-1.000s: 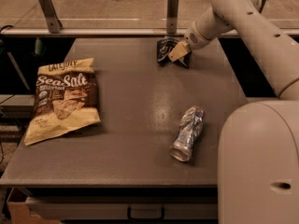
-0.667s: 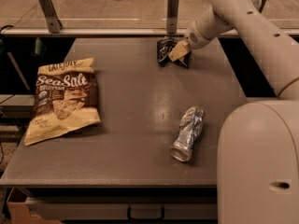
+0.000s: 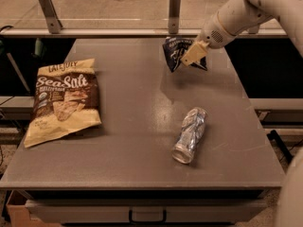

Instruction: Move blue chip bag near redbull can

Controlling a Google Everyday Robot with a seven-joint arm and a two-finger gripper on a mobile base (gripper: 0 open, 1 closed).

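The blue chip bag (image 3: pixel 174 52) is small, dark navy and crumpled, at the far right of the grey table (image 3: pixel 132 126). My gripper (image 3: pixel 193 54) comes in from the upper right and is shut on the bag's right side, holding it just off the tabletop with a shadow beneath. The redbull can (image 3: pixel 190 135) is silver-and-blue and dented. It lies on its side on the table, nearer the front, well below the bag and apart from it.
A large tan-and-brown "Sea Salt" bag (image 3: pixel 62 100) lies flat at the table's left. A rail with metal posts (image 3: pixel 174 11) runs along the far edge. My arm (image 3: pixel 246 8) crosses the upper right corner.
The gripper and the blue bag have shifted slightly right and toward the front. The can and the Sea Salt bag have not moved.
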